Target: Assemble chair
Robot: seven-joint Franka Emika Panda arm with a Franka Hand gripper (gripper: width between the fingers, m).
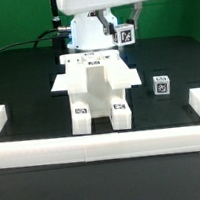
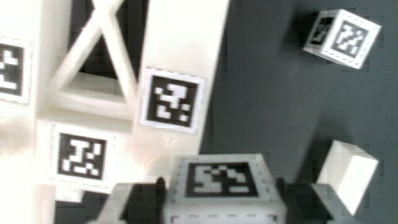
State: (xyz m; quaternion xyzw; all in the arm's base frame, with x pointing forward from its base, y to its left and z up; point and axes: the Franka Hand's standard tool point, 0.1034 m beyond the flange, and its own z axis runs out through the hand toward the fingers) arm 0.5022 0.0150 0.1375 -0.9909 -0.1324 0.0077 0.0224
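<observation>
The fingers (image 2: 128, 204) were found closed on a tagged block (image 2: 222, 180), held clear of the tabletop (image 1: 25, 81). The chair (image 1: 92, 87) was seen partly built, standing mid-tabletop behind the rail (image 1: 103, 141). One loose part (image 1: 160, 82) lay beside it. Assembly was judged unfinished.

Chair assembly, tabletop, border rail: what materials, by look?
Chair assembly: likely opaque matte white plastic; crisp blocky edges, no shine. Its tags look like printed stickers.
Tabletop: matte black, perhaps cloth or a mat; no glare.
Border rail: matte white, foam or plastic; cannot tell which.
</observation>
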